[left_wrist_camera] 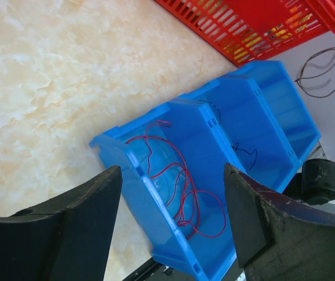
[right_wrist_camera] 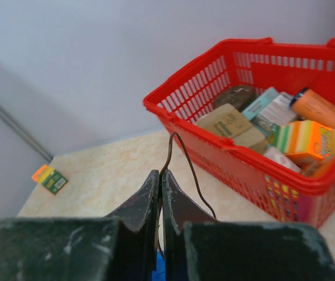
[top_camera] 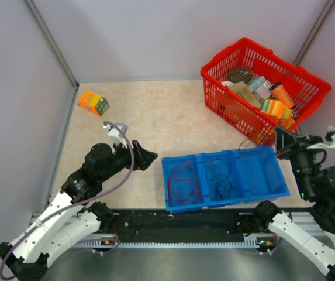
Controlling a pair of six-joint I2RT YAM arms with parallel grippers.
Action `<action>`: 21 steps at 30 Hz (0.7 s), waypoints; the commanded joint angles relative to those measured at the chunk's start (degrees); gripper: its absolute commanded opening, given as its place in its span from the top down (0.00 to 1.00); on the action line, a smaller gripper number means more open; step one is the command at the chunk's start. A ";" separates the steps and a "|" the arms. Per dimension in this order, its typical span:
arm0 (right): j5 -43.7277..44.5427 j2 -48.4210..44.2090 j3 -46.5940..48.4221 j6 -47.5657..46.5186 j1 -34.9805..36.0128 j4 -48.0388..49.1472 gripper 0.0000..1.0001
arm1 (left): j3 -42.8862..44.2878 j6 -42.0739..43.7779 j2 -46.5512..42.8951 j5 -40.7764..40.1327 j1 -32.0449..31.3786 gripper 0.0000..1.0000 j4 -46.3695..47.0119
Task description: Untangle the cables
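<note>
Two claws | left claw [left_wrist_camera: 173, 175] wide, empty | right claw [right_wrist_camera: 160, 174] pinching dark cable [right_wrist_camera: 172, 135] | red basket [right_wrist_camera: 225, 144] beside

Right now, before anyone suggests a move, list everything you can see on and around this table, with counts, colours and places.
red cable: one, red, left compartment of the tray
dark cable: one, blackish, middle compartment of the tray
held cable: one, dark brown, pinched in the right gripper
tray: one, blue, three compartments, near edge of the table
basket: one, red, far right of the table
packaged goods: several, mixed colours, inside the basket
small box: one, orange and green, far left of the table
table: one, beige marbled
left gripper: one, black, open, left of the tray
right gripper: one, black, shut on the held cable
</note>
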 commanded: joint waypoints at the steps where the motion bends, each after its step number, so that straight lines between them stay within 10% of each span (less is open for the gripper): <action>1: 11.89 -4.35 0.60 5.73 0.22 -19.77 1.00 | 0.77 -0.43 1.40 2.82 0.08 0.25 3.68; 17: 9.45 -3.47 -15.48 36.22 0.22 -29.55 1.00 | 1.48 -2.01 3.08 4.49 0.08 0.25 5.08; 21: 12.25 -7.07 -17.51 37.56 0.22 -31.66 0.84 | 2.09 -1.84 2.90 5.02 0.08 0.25 4.65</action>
